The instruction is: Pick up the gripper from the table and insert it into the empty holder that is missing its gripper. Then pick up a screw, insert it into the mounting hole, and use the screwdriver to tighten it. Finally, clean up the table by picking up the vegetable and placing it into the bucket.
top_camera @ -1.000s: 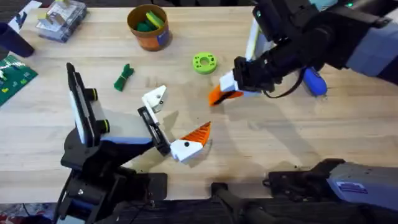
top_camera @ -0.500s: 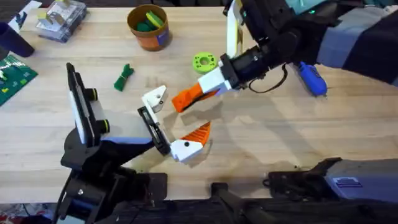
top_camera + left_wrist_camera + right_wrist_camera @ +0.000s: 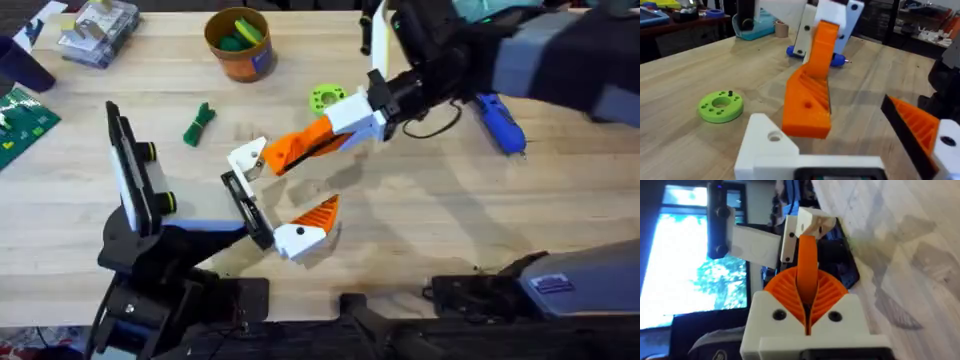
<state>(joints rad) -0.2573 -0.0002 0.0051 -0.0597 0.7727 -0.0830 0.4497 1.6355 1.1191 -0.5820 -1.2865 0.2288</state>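
Overhead shows the right tool [image 3: 375, 108] pinching the orange ribbed plastic gripper [image 3: 305, 147], long side pointing left, tip just beside the small white plastic holder [image 3: 247, 159].

I work in a robotics lab or workshop. My light wooden bench [image 3: 480, 215] carries a green circuit board [image 3: 22, 122] and a clear box of small parts [image 3: 97, 30] at its far left corner. Behind it stand cluttered worktables [image 3: 685, 15] and a bright window [image 3: 687, 255].
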